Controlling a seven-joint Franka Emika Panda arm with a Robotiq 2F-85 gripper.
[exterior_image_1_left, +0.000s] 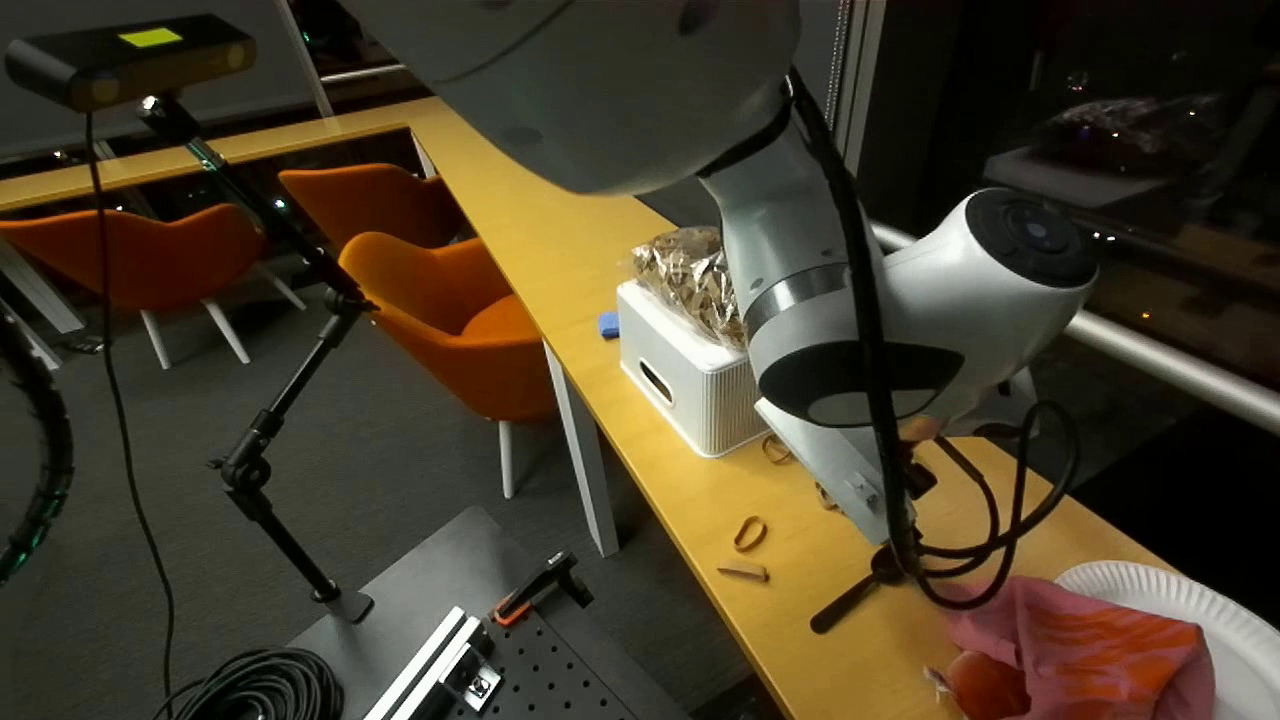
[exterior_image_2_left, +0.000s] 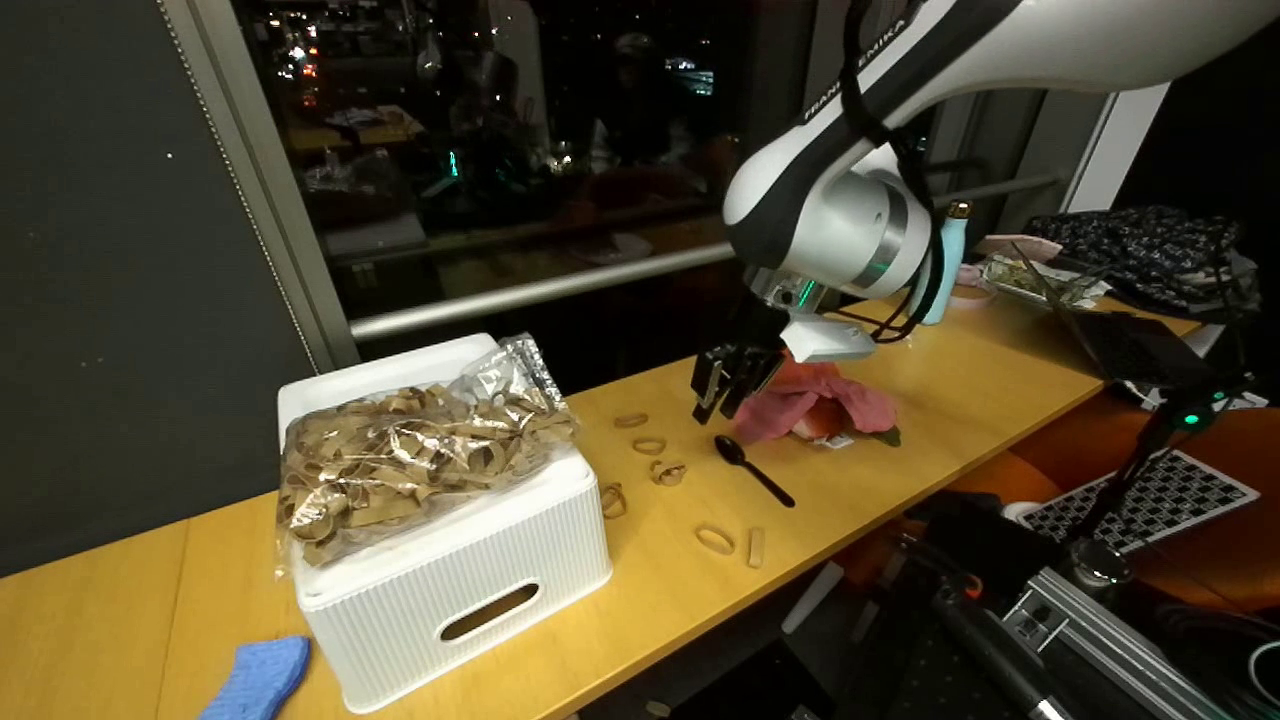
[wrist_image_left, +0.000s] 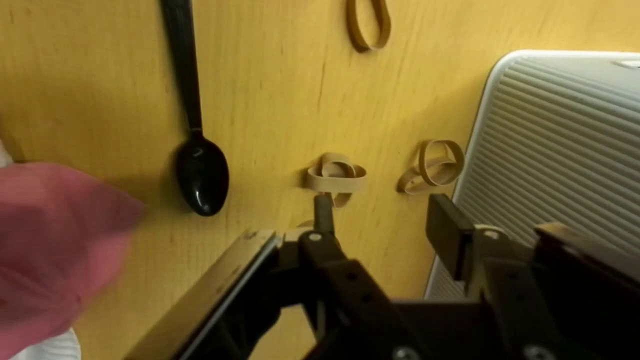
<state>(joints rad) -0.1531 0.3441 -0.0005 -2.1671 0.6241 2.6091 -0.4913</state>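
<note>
My gripper is open and empty above the table; it also shows in an exterior view. In the wrist view, a tangled pair of tan bands lies just beyond the left fingertip. Another pair of bands lies beside the white ribbed box. A black spoon lies to the left, and it shows in both exterior views. A pink cloth lies left of the spoon. It is partly around a red round thing.
A clear bag of tan bands rests on the white box. More bands lie near the table's front edge. A paper plate, a blue cloth-like item, a bottle and a laptop are on the table.
</note>
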